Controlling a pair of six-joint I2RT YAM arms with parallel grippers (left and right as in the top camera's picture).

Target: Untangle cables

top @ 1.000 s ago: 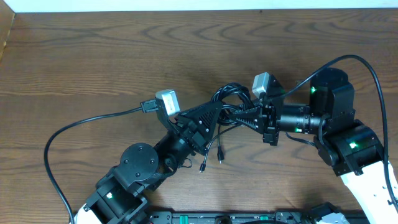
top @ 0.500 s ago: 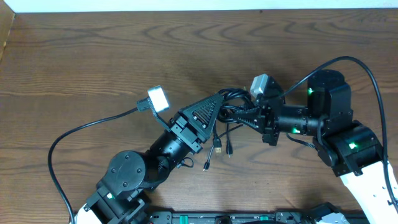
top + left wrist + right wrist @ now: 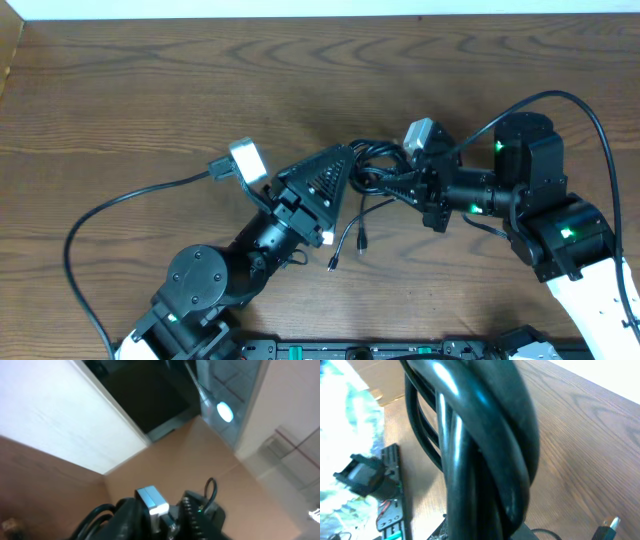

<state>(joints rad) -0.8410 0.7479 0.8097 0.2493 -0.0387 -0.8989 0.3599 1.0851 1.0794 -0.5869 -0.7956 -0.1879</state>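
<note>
The cables (image 3: 372, 165) are thin black cords bunched in a knot in mid-air between my two grippers. Two loose plug ends (image 3: 345, 250) dangle down toward the table. My left gripper (image 3: 345, 158) is tilted up with its tip in the left side of the bunch and is partly open. In the left wrist view, black loops (image 3: 95, 515) show beside its fingers. My right gripper (image 3: 388, 185) is shut on the right side of the bunch. The gripped cords (image 3: 480, 450) fill the right wrist view, with one plug end (image 3: 610, 524) at the lower right.
The thick black wire of the left arm (image 3: 110, 215) loops over the wooden table (image 3: 150, 90) at the left. The right arm's wire (image 3: 590, 120) arches at the right. An equipment rail (image 3: 400, 350) runs along the front edge.
My left gripper has risen a little and is opening, tilting upward. The dangling plug ends have lifted and swung. The right gripper has hardly moved.
</note>
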